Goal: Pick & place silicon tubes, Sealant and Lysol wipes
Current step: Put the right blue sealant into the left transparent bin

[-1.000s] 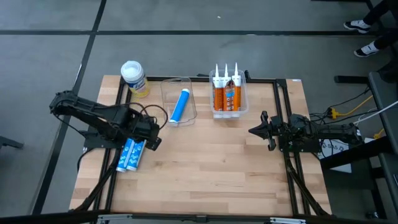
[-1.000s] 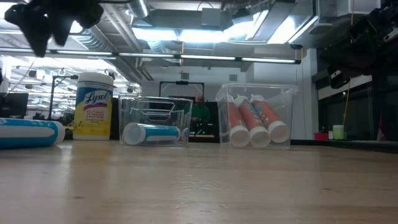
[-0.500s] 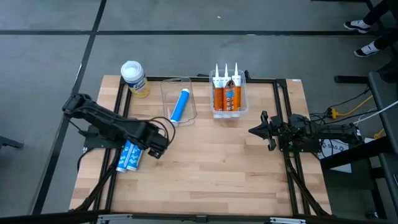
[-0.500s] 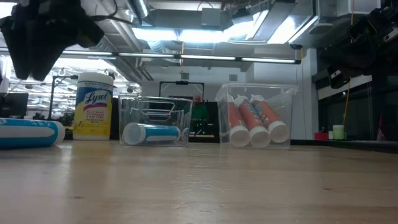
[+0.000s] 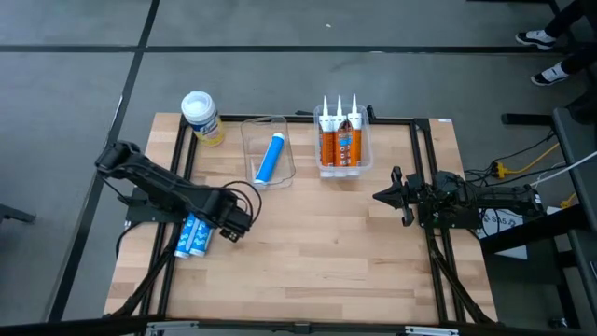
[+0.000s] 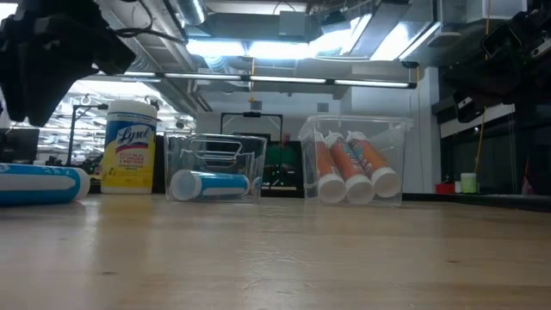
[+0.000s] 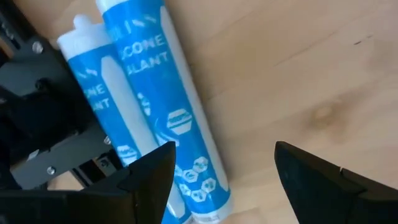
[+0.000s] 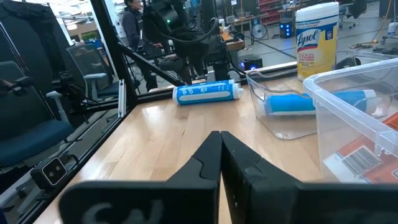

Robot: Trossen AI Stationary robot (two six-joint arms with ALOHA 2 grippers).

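Observation:
Two blue silicone tubes (image 5: 194, 233) (image 7: 165, 93) lie side by side on the table's left part, flat on their sides. My left gripper (image 5: 228, 228) (image 7: 224, 177) hangs open above the wood just right of them, pointing down; the nearer tube's end (image 7: 202, 196) lies by one finger, untouched. A third blue tube (image 5: 269, 157) lies in a clear bin. Orange sealant tubes (image 5: 340, 140) lie in another clear bin. The Lysol wipes (image 5: 201, 117) stand upright at the far left. My right gripper (image 5: 384, 196) (image 8: 219, 155) waits shut at the right, level.
The two clear bins (image 5: 252, 140) (image 5: 366, 154) sit side by side at the table's far middle. A black frame rail (image 7: 43, 124) runs beside the tubes on the left. Bare wood (image 5: 317, 243) spreads across the middle and near part of the table.
My left gripper has come down and toward the table's near edge, tipping until it points straight down beside the two blue tubes. Its fingers have stayed open. The tubes have not moved.

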